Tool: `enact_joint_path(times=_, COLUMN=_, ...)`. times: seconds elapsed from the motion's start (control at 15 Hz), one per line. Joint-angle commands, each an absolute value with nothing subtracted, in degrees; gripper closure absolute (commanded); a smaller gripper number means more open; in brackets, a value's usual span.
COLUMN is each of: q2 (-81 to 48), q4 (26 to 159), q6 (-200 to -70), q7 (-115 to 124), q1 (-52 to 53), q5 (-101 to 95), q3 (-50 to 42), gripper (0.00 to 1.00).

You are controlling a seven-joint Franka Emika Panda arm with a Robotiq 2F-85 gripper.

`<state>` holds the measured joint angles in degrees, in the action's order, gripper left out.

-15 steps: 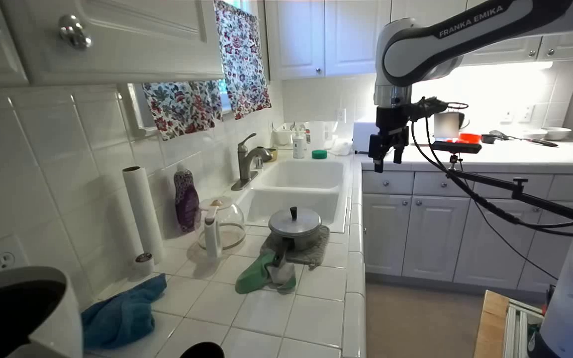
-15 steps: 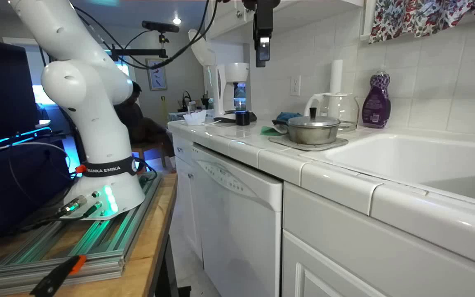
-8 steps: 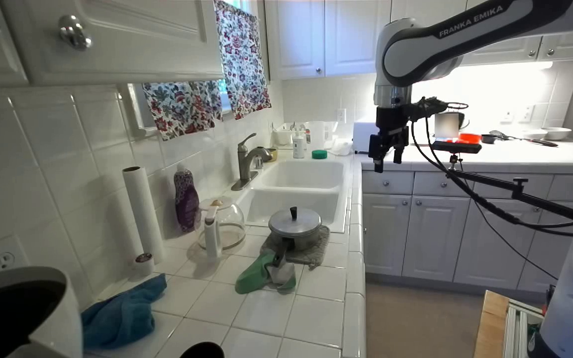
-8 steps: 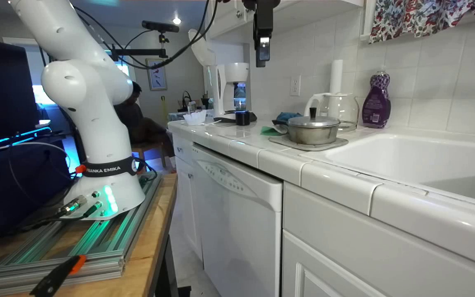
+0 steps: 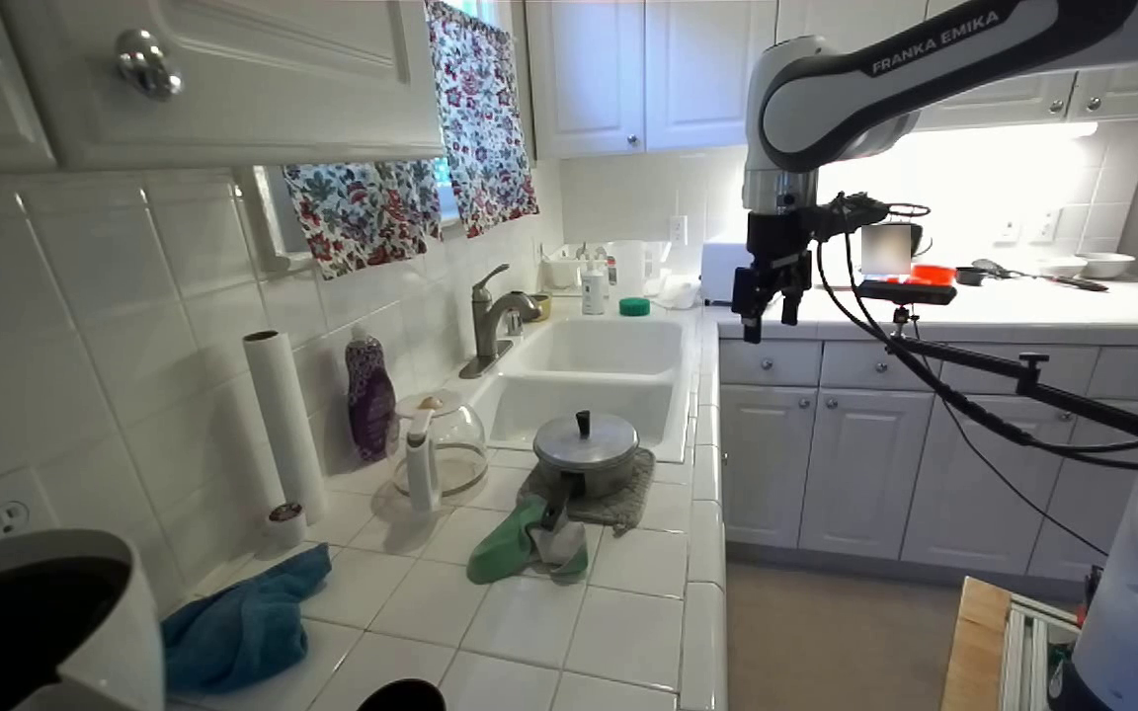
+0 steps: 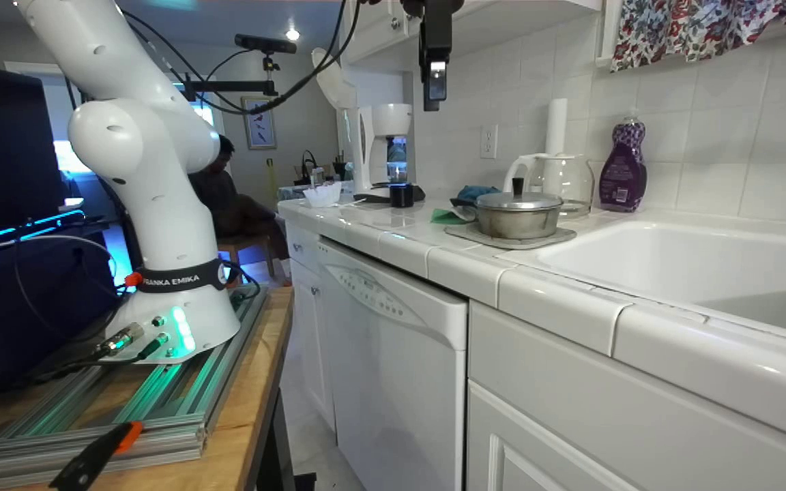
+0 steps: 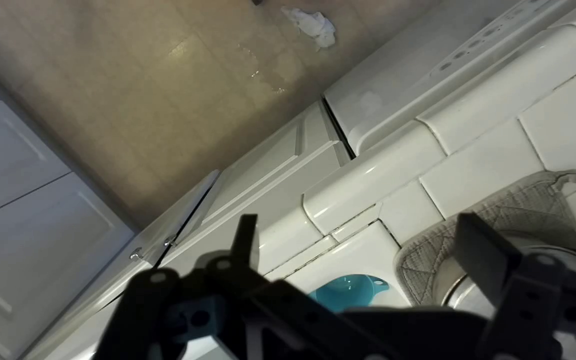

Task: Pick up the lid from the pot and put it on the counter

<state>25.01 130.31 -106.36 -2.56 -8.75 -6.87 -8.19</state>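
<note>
The grey-silver lid (image 5: 601,444) with its dark upright knob (image 5: 584,424) sits on the grey pot (image 5: 614,482). In an exterior view, the lid (image 6: 536,200) and pot (image 6: 517,224) rest on a grey quilted mat on the white tiled counter (image 6: 403,235). My gripper (image 5: 771,324) hangs well above and away from the pot, pointing down. In an exterior view its fingers (image 6: 435,85) show at the top. In the wrist view my gripper (image 7: 358,218) has its jaws wide apart with nothing between them; its right finger hides part of the lid (image 7: 470,294).
The sink (image 5: 584,410) adjoins the mat and holds a teal cup (image 7: 345,291). A glass carafe (image 5: 455,444), purple bottle (image 5: 369,395) and paper roll (image 5: 287,425) stand along the wall. A green cloth (image 5: 510,543) lies by the pot handle; a blue cloth (image 5: 248,622) lies nearer.
</note>
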Motion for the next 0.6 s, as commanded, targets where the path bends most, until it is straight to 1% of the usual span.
enact_joint_path(times=0.0, q2=24.97, q4=130.16, q6=-106.19, q7=-2.56, q1=-8.67, q5=-6.88, q3=-8.26, gripper=0.0)
enact_joint_path(times=0.53, q2=23.9, q4=129.49, q6=-106.75, q7=-2.15, q1=-8.32, q5=-6.63, q3=-7.88, gripper=0.0)
